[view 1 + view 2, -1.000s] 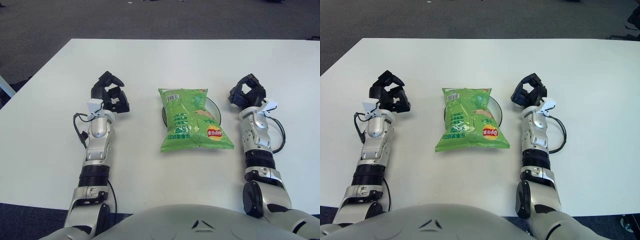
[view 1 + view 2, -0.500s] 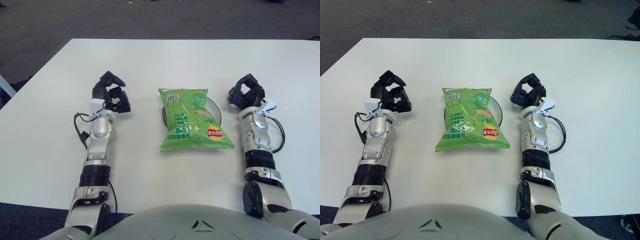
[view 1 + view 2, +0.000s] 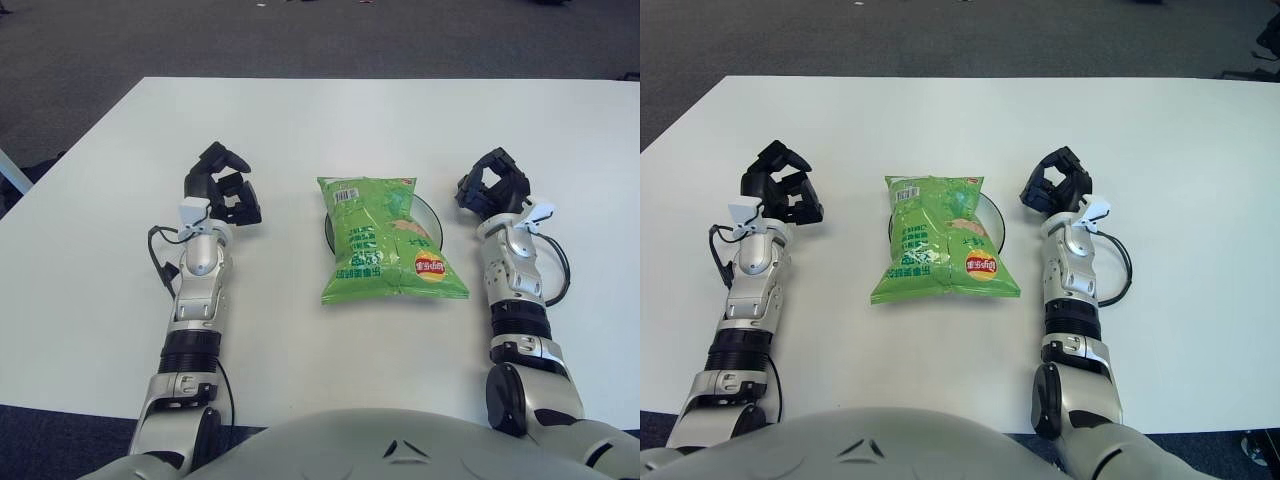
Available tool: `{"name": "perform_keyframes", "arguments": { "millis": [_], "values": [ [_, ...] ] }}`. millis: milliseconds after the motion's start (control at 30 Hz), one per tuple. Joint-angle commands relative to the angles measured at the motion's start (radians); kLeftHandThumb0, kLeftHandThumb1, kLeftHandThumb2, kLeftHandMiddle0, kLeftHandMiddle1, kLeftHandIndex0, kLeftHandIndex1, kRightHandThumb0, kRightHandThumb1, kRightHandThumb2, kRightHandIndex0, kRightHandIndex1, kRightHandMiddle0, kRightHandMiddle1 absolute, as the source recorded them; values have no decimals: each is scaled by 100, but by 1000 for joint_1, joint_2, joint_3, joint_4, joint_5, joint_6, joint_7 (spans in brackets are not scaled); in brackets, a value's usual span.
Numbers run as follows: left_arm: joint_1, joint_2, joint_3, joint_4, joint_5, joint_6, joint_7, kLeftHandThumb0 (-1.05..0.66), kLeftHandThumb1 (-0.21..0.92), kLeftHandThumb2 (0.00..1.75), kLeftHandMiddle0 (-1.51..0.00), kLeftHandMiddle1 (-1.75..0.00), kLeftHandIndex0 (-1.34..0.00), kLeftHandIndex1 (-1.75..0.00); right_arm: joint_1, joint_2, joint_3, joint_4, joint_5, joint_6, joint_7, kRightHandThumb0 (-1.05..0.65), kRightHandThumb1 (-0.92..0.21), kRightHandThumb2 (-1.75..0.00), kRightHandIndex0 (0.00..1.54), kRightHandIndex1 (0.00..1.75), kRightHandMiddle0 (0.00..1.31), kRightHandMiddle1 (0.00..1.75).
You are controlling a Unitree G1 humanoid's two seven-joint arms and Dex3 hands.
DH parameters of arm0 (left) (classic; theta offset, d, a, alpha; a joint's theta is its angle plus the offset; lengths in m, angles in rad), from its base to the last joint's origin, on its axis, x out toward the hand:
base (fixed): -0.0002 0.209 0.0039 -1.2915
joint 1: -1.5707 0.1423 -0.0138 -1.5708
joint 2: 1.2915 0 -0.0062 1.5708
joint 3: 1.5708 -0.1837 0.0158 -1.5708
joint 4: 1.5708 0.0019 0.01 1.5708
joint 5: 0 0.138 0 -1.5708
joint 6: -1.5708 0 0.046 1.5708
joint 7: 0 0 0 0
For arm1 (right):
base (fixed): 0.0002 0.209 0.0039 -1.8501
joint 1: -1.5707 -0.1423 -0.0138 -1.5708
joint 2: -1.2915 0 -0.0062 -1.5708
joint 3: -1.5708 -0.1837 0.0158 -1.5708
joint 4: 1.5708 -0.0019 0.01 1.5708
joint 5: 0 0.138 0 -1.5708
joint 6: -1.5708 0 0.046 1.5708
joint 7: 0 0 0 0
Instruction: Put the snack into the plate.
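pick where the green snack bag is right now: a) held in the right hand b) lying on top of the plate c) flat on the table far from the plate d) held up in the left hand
b, the green snack bag lies across the plate, whose dark rim shows at the bag's sides, while the left hand and right hand sit apart from it on either side, holding nothing.

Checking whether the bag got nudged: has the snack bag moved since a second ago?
No. The snack bag covers the same part of the plate, both hands apart from it.

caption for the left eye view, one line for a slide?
Green snack bag lies over the plate on the white table, left hand and right hand empty either side.
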Motion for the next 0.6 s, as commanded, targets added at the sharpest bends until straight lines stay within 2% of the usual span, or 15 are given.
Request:
{"name": "perform_keyframes", "arguments": {
  "millis": [0,567],
  "values": [
    [167,-99,-21,117,-8,-21,3,-61,4,166,-134,-175,-85,-175,71,37,-1,41,13,-3,10,-54,-18,-148,135,175,73,175],
    [154,-95,-15,105,-34,-29,-6,-61,3,166,-134,-175,-85,-175,47,36,-4,73,21,-14,39,-56,-15,-153,134,175,76,175]
  ]
}}
